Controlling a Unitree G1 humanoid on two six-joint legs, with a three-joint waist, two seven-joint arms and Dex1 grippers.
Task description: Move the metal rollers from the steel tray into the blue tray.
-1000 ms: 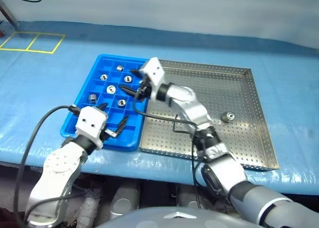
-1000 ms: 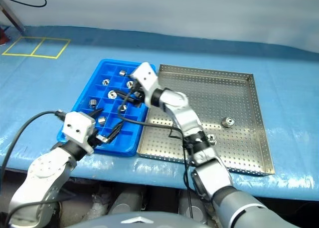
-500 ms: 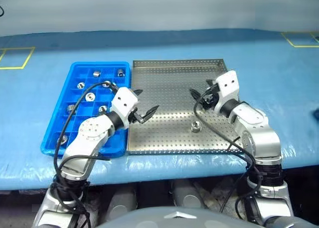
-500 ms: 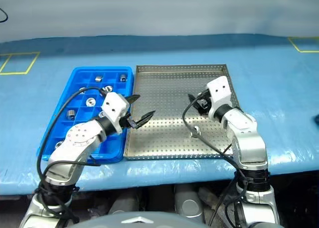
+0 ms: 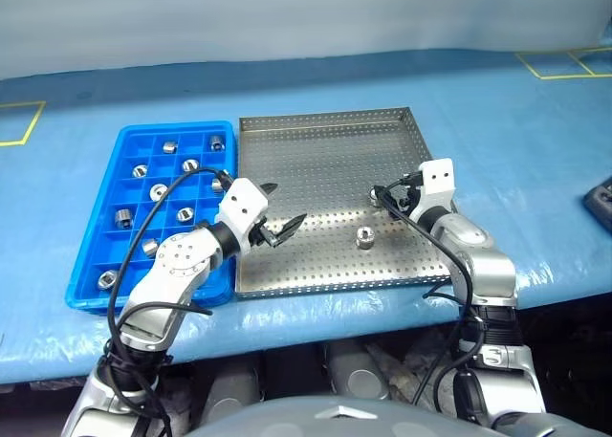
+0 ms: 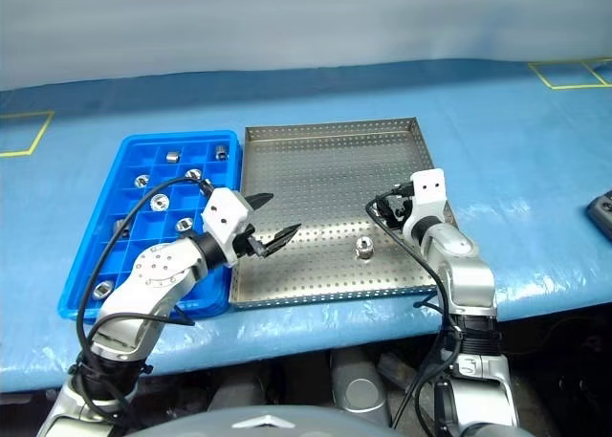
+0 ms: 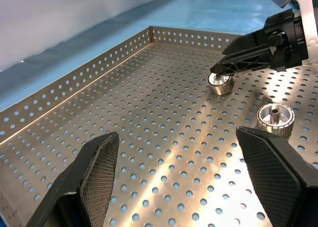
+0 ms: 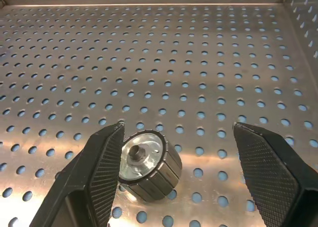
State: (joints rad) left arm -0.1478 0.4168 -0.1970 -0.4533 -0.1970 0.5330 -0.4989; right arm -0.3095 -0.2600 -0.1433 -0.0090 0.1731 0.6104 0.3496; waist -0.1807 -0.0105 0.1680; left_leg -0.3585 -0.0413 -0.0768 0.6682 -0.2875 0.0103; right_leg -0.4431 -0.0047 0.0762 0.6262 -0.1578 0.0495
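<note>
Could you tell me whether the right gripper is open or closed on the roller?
Open: the right gripper straddles the roller, one finger beside it, the other well apart.

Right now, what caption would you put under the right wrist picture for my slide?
The open right gripper reaches around a metal roller lying on the steel tray, one finger right beside it.

Both arms reach forward from the bottom of the frame. The left arm bends in from the lower left, its white wrist angled up and to the right, and the left gripper (image 5: 278, 211) sits just left of centre with its two black fingers spread wide, nothing between them. The right arm rises from the lower right; the right gripper (image 5: 386, 194) points left, fingers parted, empty.
</note>
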